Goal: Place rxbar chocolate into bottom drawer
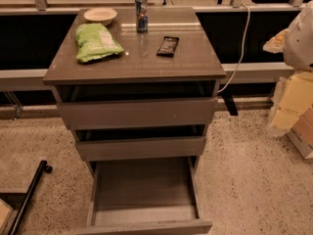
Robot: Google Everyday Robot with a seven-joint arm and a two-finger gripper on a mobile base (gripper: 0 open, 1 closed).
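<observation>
The rxbar lies flat on the cabinet top, right of the can; the bottom drawer stands open; gripper in view at the right edge, its grip I cannot tell

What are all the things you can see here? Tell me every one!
rxbar chocolate: 1, dark, cabinet top, right of middle
chip bag: 1, green, top, left
can: 1, silver-blue, top, back
bowl: 1, pale, top, back left
upper drawers: 2, grey-brown, above the bottom one
bottom drawer: 1, grey-brown, pulled open
box: 1, tan, floor, right
cable: 1, white, hanging right
gripper: white rounded part at right edge, its grip I cannot tell
</observation>
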